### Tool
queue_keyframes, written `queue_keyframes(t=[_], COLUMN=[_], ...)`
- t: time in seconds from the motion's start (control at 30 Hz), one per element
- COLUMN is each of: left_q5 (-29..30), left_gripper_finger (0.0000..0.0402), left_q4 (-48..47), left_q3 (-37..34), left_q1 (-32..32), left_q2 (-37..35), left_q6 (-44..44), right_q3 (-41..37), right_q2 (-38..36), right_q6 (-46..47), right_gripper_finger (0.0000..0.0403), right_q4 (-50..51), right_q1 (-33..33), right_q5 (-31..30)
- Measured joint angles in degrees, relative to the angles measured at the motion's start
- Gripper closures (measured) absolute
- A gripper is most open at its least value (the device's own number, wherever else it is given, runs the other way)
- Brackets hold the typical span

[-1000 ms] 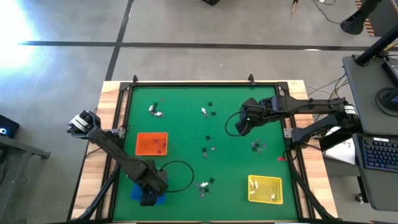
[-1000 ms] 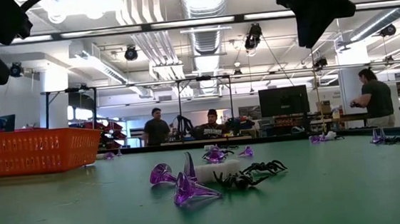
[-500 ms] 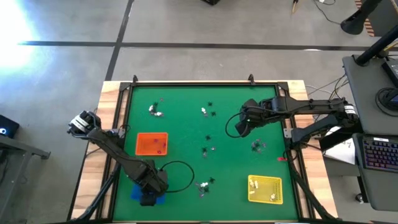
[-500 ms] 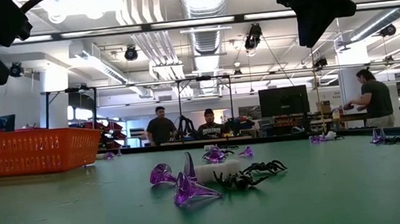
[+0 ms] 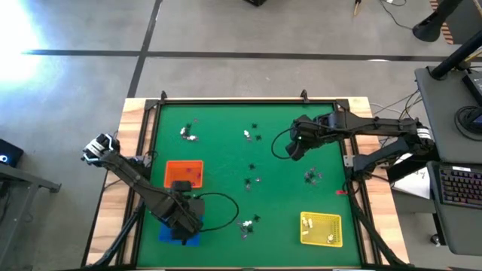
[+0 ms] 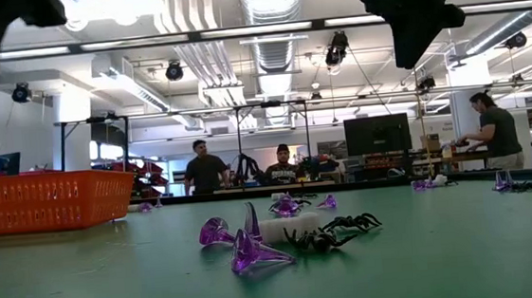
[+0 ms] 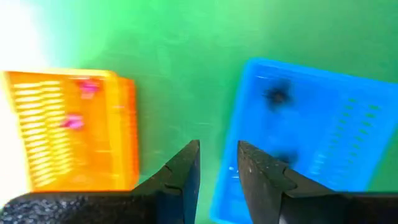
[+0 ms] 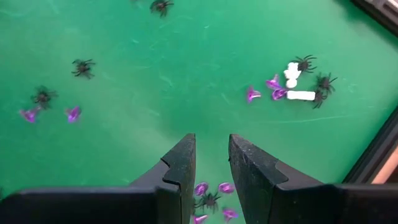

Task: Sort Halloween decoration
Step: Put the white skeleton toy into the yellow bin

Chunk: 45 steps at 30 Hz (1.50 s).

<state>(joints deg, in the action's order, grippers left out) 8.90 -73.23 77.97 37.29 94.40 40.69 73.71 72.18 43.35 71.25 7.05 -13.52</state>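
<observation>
1. left tool (image 5: pixel 183 226) hangs over the desk's (image 5: pixel 226 150) seven o'clock corner, above the gap between the orange tray (image 5: pixel 184 174) and the blue tray (image 5: pixel 172 235).
2. its fingers (image 7: pixel 180 177) stand a narrow gap apart, and nothing shows between them.
3. the left wrist view shows two pinkish trinkets (image 7: pixel 79 104) in the orange tray and dark trinkets (image 7: pixel 275 95) in the blue tray.
4. right tool (image 5: pixel 294 149) hovers high over the two o'clock part of the desk, fingers (image 8: pixel 179 168) slightly parted, nothing held.
5. the right wrist view looks down on loose black spiders (image 8: pixel 82 67), purple bits (image 8: pixel 252 94) and white pieces (image 8: pixel 292 74) on the green.
6. from above, small clusters lie at eleven o'clock (image 5: pixel 188 135), twelve o'clock (image 5: pixel 251 135), the centre (image 5: pixel 252 181), three o'clock (image 5: pixel 312 177) and six o'clock (image 5: pixel 247 224).
7. the yellow tray (image 5: pixel 321 229) sits at five o'clock, with pale pieces in it.
8. at desk level, purple cones (image 6: pixel 240 246), a white piece and a black spider (image 6: pixel 334 232) lie touching in one heap.
</observation>
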Motion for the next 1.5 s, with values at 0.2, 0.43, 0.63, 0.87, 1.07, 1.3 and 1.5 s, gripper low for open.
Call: queue_keyframes(t=[0.2, 0.43, 0.63, 0.87, 1.07, 1.3, 1.5], left_q5=[7.8, 14.97, 17.75, 17.76, 17.68, 17.58, 17.56], left_gripper_finger=[0.0312, 0.0312, 0.0312, 0.0312, 0.0312, 0.0312, 0.0312], left_q4=[-4.29, -4.34, -4.36, -3.98, -3.6, -2.86, -2.77], left_q3=[0.37, -1.18, -4.25, -8.88, -11.94, -13.99, -14.05], left_q1=[-3.51, -10.88, -16.42, -19.76, -20.29, -20.25, -20.25], left_q2=[-3.1, -10.07, -17.13, -24.33, -27.47, -28.15, -27.43], left_q6=[1.01, 1.36, 1.35, 2.26, 6.1, 8.04, 7.65], right_q3=[0.0, -0.76, -3.75, -5.65, -8.03, -8.75, -9.65], right_q2=[0.0, 0.95, 2.73, 6.86, 12.81, 19.48, 22.74], right_q6=[-3.31, -8.26, -11.42, -8.68, -6.72, -3.47, -0.66], right_gripper_finger=[0.0314, 0.0314, 0.0314, 0.0314, 0.0314, 0.0314, 0.0314], right_q4=[0.02, -0.23, -0.69, -4.78, -9.23, -9.21, -10.02], right_q1=[5.46, 13.84, 21.06, 27.29, 29.39, 29.63, 30.53], right_q5=[0.02, 0.0, 0.46, 0.43, -0.02, -0.68, -1.54])
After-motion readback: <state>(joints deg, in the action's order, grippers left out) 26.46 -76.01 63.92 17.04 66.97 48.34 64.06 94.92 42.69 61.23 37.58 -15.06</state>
